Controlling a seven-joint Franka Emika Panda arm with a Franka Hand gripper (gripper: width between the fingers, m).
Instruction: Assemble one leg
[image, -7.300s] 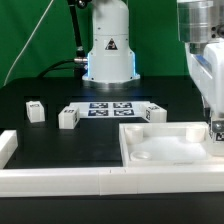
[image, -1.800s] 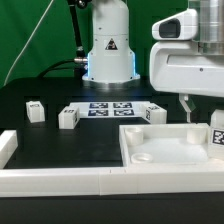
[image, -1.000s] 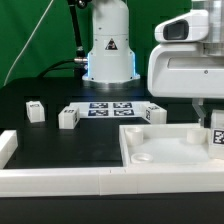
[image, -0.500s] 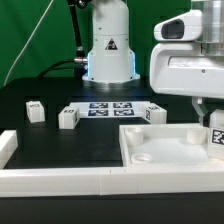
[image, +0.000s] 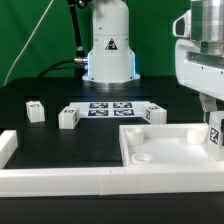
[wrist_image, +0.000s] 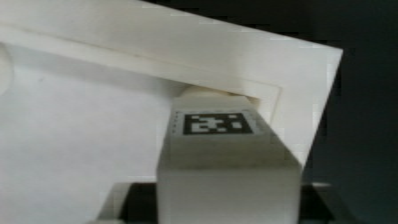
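My gripper is shut on a leg, a small white post with a black-and-white tag, at the exterior view's far right. The leg stands upright over the right corner of the large white panel. In the wrist view the leg fills the middle with its tag facing the camera, and its far end sits at a corner of the panel. The dark fingers flank the leg's sides. Whether the leg's end is seated in the corner socket is hidden.
Three more legs lie on the black table: one at the exterior view's left, one beside it, one behind the panel. The marker board lies before the robot base. A white wall runs along the front.
The wrist body has swung toward the exterior view's right. The leg stays held at the panel's right corner, barely shifted.
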